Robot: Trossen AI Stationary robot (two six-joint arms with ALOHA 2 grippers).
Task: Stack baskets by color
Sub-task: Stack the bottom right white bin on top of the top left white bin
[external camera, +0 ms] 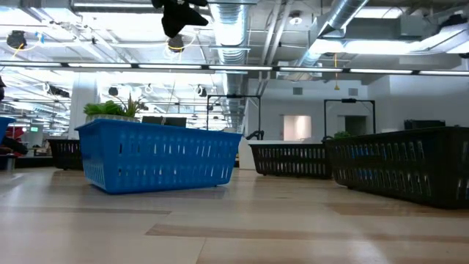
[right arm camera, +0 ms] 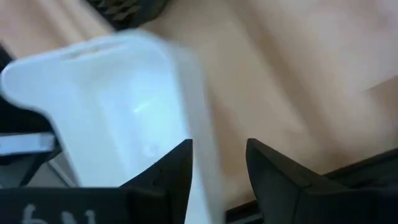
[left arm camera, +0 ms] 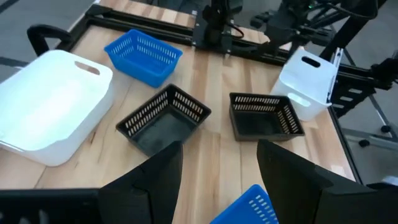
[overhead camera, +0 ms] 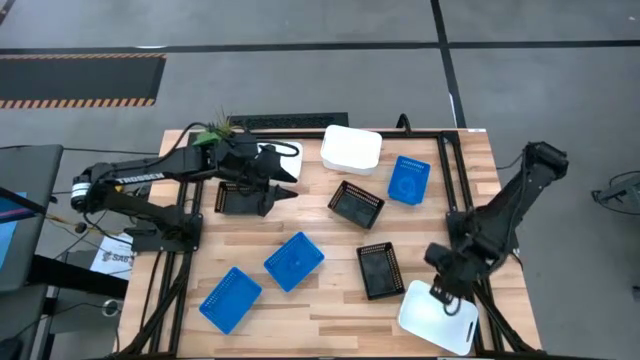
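A: R side, near edge?
B: Right gripper point(overhead camera: 447, 296) hovering w/ jaws straddling rim of white basket point(overhead camera: 440, 316) at near-right tabletop point(overhead camera: 330, 300) corner; jaws parted, not visibly pinching.

A: Farther back?
B: Left gripper point(overhead camera: 283, 186) hanging over far-left black basket point(overhead camera: 240, 199), jaws part open, carrying nothing. Other baskets lying scattered.

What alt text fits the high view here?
Overhead view of a wooden table with white, blue and black baskets scattered unstacked. The right end effector hangs over a white basket at the near right corner, jaws open. The left end effector is over a black basket at the far left.
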